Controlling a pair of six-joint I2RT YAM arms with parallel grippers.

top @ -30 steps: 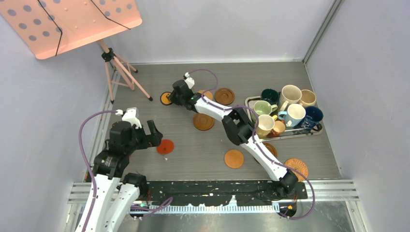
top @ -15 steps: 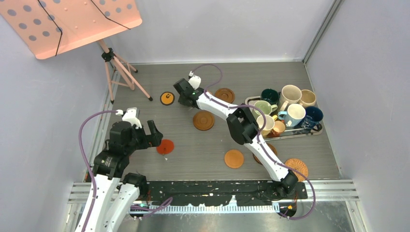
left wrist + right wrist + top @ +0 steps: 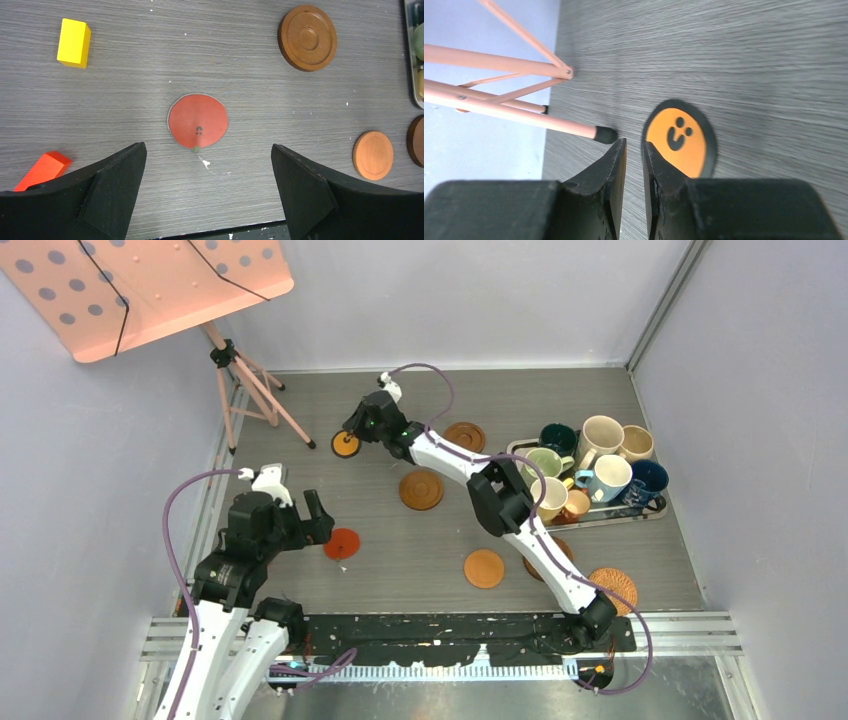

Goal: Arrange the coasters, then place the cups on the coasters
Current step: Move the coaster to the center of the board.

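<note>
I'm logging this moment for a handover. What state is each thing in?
left gripper: open, above the red coaster, which lies flat.
right gripper: jaws nearly together, holding nothing, beside the black-and-orange coaster, flat.
cups: all on the tray.

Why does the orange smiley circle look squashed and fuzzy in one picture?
Right wrist view: the camera sits low and slanted, so the round black-rimmed orange smiley coaster looks oval, and the grey table blurs at the right. Top view: the same coaster is round but tiny. Left wrist view: the flat red round coaster is sharp.
</note>
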